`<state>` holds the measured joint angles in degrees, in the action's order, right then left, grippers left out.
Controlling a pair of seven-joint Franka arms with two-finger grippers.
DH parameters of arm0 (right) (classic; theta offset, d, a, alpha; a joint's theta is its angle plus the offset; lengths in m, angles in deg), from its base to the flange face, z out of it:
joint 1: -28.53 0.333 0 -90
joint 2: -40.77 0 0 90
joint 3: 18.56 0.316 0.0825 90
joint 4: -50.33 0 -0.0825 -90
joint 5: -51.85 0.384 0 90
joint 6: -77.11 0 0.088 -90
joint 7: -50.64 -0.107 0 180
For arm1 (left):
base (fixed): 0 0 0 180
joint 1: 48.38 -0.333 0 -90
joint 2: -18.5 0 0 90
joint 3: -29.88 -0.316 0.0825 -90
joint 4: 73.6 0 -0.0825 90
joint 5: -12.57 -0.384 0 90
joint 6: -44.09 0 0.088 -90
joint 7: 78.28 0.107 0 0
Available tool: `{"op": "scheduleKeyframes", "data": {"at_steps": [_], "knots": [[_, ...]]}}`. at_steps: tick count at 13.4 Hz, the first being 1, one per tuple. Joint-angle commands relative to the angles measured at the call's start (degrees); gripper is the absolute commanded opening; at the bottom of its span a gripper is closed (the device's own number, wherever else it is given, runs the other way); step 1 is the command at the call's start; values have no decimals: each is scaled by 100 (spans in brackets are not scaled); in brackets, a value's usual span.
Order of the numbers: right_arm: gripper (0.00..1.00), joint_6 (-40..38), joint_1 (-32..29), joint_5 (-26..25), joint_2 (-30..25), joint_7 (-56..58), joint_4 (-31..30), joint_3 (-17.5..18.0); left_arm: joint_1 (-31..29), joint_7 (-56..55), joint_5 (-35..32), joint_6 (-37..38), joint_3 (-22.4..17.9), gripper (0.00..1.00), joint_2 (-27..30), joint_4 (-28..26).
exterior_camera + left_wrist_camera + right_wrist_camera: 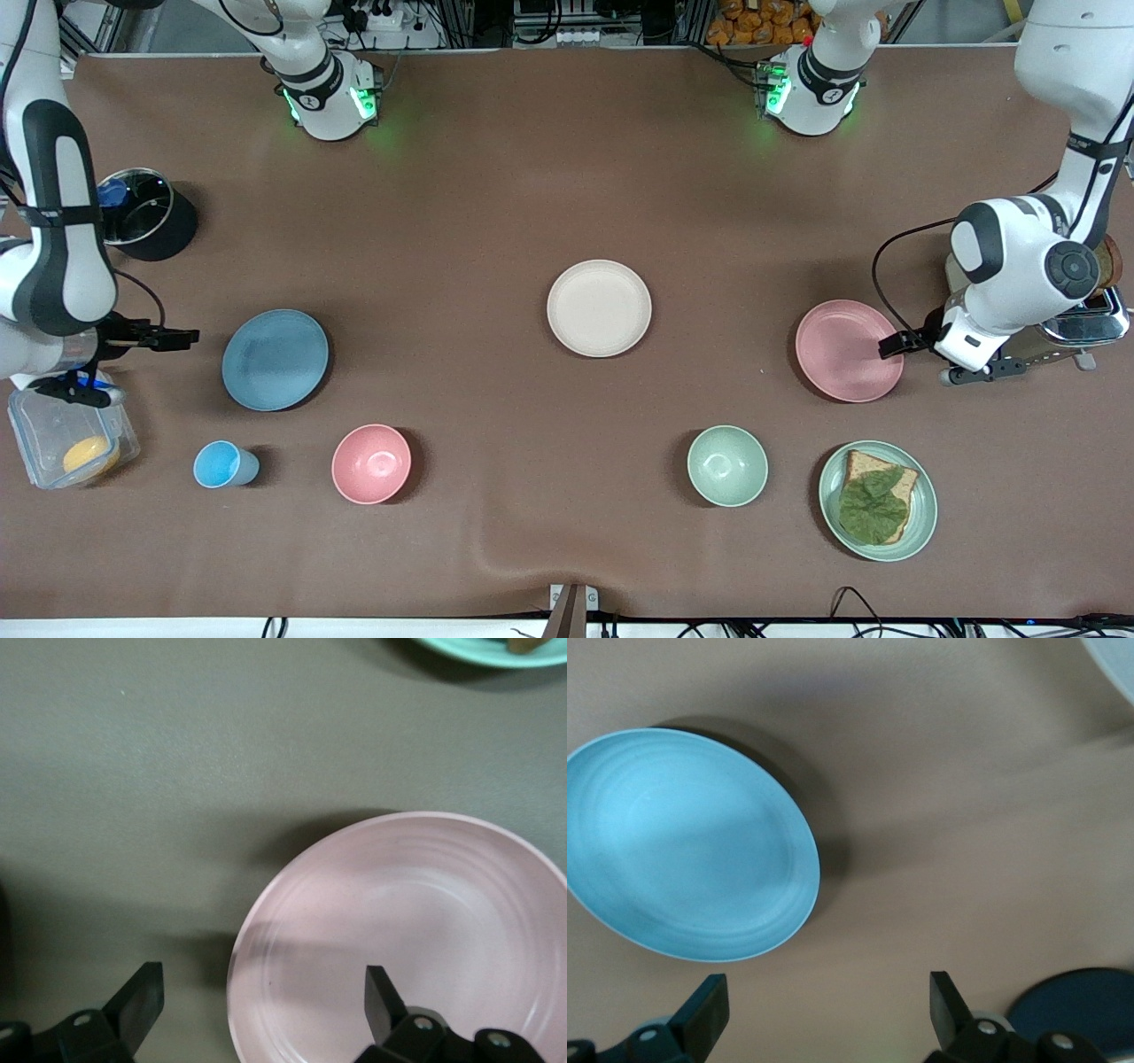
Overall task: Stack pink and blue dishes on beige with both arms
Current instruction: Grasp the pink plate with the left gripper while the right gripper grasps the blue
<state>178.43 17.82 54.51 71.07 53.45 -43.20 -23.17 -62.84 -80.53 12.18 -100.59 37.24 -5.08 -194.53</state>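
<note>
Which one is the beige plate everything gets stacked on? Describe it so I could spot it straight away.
Look at the middle of the brown table, about midway between the two arms' ends. The beige plate lies there alone, flat, round and empty. The blue plate and pink plate are the same shape but coloured, and the bowls nearer the front camera are deep.

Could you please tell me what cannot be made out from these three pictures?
- Toaster, front view: mostly hidden by the left arm.
- Black pot, front view: its contents are unclear under the glass lid.
- Green plate, left wrist view: cut off by the edge.
- Pink plate, left wrist view: its edge is cut off, partly covered by the fingers.
</note>
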Motion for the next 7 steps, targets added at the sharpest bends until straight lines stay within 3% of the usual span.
{"op": "scheduleKeyframes", "data": {"at_steps": [1, 6, 7], "knots": [[100, 257, 33, 461, 290, 36, -78, 30, -241, -30, -84, -69, 63, 100, -32, -1], [100, 564, -46, 507, 678, 264, -86, 21, -269, 5, -84, -166, 72, 100, -191, 8], [100, 608, -46, 516, 714, 273, -86, 30, -278, 5, -84, -166, 72, 96, -200, 8]]}}
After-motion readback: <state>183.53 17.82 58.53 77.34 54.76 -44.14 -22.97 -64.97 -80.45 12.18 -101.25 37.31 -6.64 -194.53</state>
